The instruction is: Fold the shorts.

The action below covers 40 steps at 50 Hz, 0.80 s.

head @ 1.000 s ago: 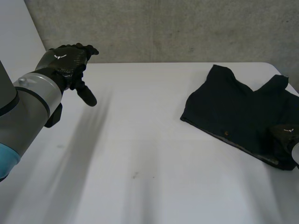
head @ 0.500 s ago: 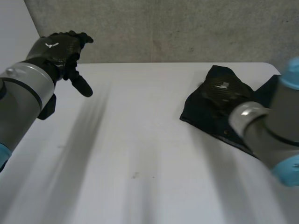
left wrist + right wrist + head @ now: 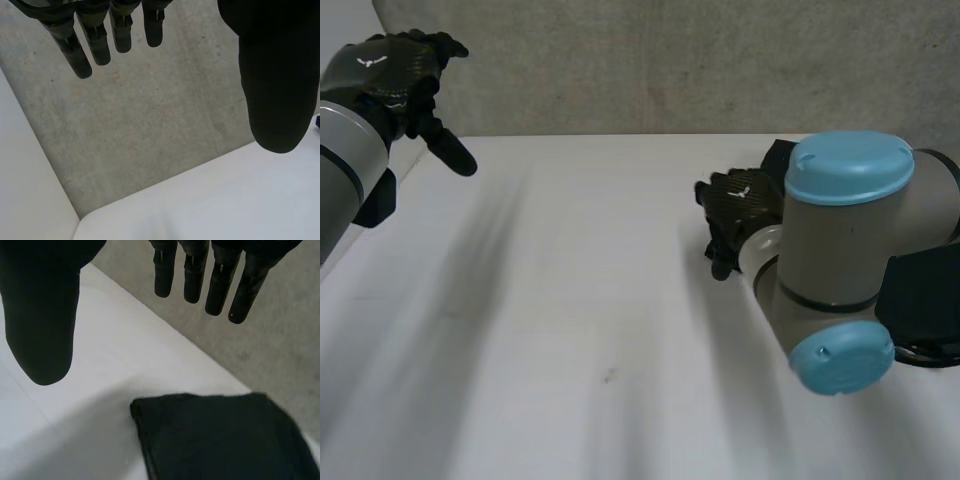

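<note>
white table [image 3: 570, 300] w/ black shorts [image 3: 225, 440] lying on it, nr far edge, right side.

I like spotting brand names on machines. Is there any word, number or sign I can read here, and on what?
No readable words or numbers anywhere.
Left hand: a small white emblem on its back, a shape, not letters.
Right hand: a similar white mark on its back, too small to read.
Shorts: plain black, no label showing.

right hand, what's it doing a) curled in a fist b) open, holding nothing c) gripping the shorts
b: in the right wrist view the right hand has straight fingers holding nothing, with the shorts lying on the table beyond them.
</note>
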Each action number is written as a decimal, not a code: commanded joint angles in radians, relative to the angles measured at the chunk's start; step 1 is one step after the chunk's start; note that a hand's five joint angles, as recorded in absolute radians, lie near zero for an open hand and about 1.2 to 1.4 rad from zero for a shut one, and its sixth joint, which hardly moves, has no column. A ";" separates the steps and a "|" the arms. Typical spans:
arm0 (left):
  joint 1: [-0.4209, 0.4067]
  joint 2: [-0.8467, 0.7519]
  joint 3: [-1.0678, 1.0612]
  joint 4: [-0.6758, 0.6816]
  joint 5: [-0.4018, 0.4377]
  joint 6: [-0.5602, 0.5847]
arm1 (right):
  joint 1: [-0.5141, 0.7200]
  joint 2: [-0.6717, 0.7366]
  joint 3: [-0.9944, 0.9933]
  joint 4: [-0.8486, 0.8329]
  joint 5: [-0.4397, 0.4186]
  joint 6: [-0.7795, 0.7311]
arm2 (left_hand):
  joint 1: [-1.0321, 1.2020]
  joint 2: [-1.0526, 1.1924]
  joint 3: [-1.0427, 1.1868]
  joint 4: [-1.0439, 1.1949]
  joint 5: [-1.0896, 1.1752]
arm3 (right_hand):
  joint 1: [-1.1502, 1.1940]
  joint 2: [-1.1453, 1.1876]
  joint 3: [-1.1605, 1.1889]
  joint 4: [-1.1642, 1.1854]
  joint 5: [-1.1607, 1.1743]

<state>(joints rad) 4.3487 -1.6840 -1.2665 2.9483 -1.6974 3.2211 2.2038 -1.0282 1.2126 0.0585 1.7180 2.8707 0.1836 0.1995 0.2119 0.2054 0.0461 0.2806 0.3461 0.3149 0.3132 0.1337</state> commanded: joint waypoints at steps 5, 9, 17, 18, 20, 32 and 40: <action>-0.023 -0.056 -0.010 0.000 0.002 -0.003 | -0.128 0.147 -0.091 -0.043 -0.152 0.142 | -0.009 -0.025 -0.037 -0.031 -0.046 | 0.118 0.053 0.084 0.086 0.091; -0.027 -0.063 -0.011 0.000 0.002 -0.003 | -0.147 0.233 -0.149 -0.046 -0.152 0.154 | -0.009 -0.025 -0.037 -0.031 -0.046 | 0.136 0.071 0.102 0.103 0.108; -0.027 -0.085 -0.010 0.002 0.004 -0.001 | -0.154 0.375 -0.272 -0.049 -0.161 0.144 | -0.009 -0.025 -0.037 -0.031 -0.046 | 0.230 0.165 0.196 0.197 0.202; -0.027 -0.085 -0.010 0.002 0.004 -0.001 | -0.156 0.396 -0.292 -0.049 -0.159 0.144 | -0.009 -0.025 -0.037 -0.031 -0.046 | 0.248 0.182 0.213 0.215 0.220; -0.027 -0.089 -0.008 0.002 0.004 -0.001 | -0.159 0.411 -0.312 -0.049 -0.159 0.144 | -0.009 -0.025 -0.037 -0.031 -0.046 | 0.286 0.220 0.251 0.253 0.258; -0.027 -0.109 -0.007 0.003 0.004 -0.001 | -0.187 0.499 -0.412 -0.059 -0.159 0.130 | -0.009 -0.025 -0.037 -0.031 -0.046 | 0.389 0.323 0.354 0.356 0.361; -0.027 -0.114 -0.008 0.003 0.004 0.000 | -0.200 0.543 -0.462 -0.078 -0.164 0.121 | -0.009 -0.025 -0.037 -0.031 -0.046 | 0.450 0.385 0.416 0.417 0.422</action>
<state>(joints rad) 4.3213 -1.7963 -1.2732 2.9512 -1.6935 3.2207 2.0108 -0.5143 0.7844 -0.0087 1.5564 2.9959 0.1836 0.1995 0.2117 0.2054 0.0462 0.5113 0.6003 0.6013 0.5998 0.3942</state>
